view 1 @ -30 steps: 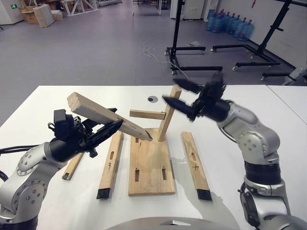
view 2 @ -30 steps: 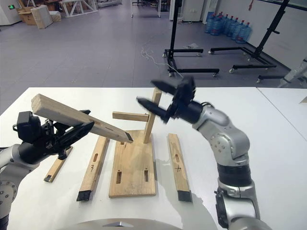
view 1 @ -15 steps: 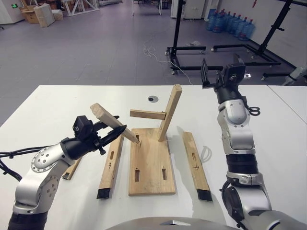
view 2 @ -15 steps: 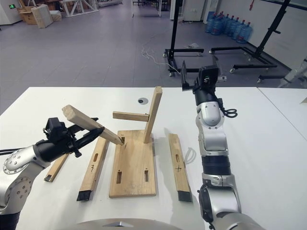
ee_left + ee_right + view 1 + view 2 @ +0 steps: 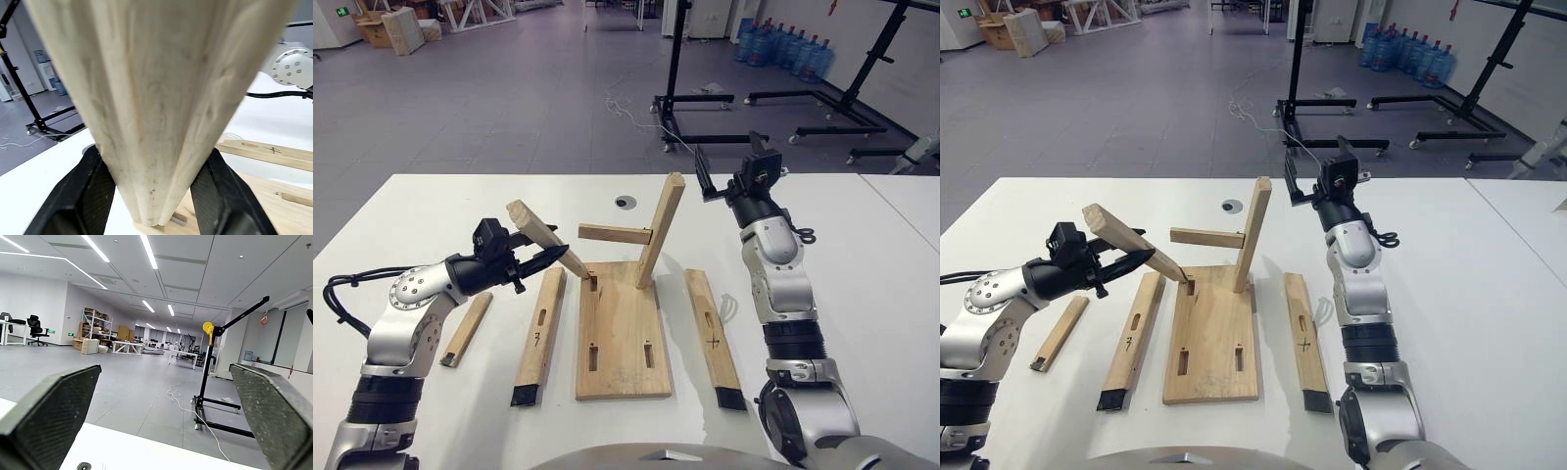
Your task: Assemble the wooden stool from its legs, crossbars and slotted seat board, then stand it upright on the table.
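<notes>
Left gripper (image 5: 544, 259) is clamped on a leg (image 5: 530, 223) that slants, top end up and toward the robot's left, bottom end at the far-left slot of the seat board (image 5: 620, 338); can't tell if it's seated. Board lies flat mid-tabletop (image 5: 862, 294), long axis running away from the robot. Far-right slot holds a near-upright leg (image 5: 662, 231) with a crossbar (image 5: 615, 234) sticking out level to the left. Two loose legs (image 5: 540, 333) (image 5: 711, 335) lie flat beside the board, parallel to it; a short bar (image 5: 467, 328) lies further left. Right gripper (image 5: 730, 168) is raised over the far right, spread wide, holding nothing. Behind: grey floor, black wheeled stands (image 5: 705, 98), water bottles (image 5: 783, 49).
</notes>
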{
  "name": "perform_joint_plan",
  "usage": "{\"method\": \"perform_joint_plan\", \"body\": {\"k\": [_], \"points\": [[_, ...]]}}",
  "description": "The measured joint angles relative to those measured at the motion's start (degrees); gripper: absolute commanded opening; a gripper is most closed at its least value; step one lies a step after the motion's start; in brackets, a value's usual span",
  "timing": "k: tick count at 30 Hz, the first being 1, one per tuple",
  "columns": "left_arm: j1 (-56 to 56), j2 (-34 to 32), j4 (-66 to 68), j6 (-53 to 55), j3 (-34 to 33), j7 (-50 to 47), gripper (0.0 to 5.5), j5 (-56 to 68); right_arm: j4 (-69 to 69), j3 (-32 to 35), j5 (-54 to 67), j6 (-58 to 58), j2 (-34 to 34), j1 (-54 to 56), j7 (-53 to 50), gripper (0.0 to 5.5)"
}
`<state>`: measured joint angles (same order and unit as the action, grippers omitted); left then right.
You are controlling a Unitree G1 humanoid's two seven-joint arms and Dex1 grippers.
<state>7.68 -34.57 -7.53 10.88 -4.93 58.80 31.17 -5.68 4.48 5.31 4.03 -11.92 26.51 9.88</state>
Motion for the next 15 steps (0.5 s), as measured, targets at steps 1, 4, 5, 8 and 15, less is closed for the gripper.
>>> {"method": "perform_joint_plan", "body": {"k": [1, 4, 5, 8, 15], "points": [[0.0, -0.3, -0.2, 0.6, 0.3, 1.7, 2.01, 0.6, -0.2, 0.1, 0.2, 0.0, -0.1, 0.0, 0.4, 4.83], [1.8, -1.9, 0.8, 0.9, 1.3, 4.4, 2.01, 0.2, -0.6, 0.5, 0.2, 0.0, -0.6, 0.0, 0.7, 4.83], [2.4, -2.2, 1.4, 0.7, 1.6, 5.0, 2.01, 0.0, -0.7, 0.5, 0.2, 0.0, -0.7, 0.0, 0.8, 4.83], [3.5, -3.0, 2.4, 0.6, 2.1, 6.5, 2.01, -0.5, -0.8, 0.5, 0.2, 0.0, -0.7, 0.0, 1.2, 4.83], [5.2, -6.8, 4.3, 0.5, 3.3, 10.2, 2.01, -1.3, -0.8, 0.6, 0.3, 0.0, -0.7, 0.0, 1.4, 4.83]]}}
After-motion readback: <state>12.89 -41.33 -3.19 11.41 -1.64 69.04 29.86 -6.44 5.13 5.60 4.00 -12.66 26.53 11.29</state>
